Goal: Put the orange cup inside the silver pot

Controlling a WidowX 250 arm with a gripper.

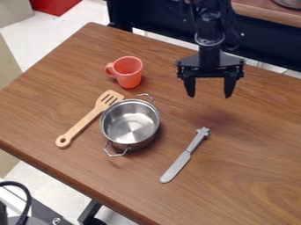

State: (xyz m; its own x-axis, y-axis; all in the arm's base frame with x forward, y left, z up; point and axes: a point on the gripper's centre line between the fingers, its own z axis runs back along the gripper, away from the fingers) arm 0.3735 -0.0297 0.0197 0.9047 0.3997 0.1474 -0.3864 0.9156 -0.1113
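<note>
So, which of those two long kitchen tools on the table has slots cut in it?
The pale wooden spatula, beside the silver pot: its broad end is slotted, while the grey knife has a solid blade.

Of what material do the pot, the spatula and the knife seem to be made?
The pot looks like polished metal: bright reflections inside, thin wire handles. The spatula seems to be plain wood, pale tan with a soft sheen. The knife is dull grey, perhaps metal, though grey plastic is possible.
</note>
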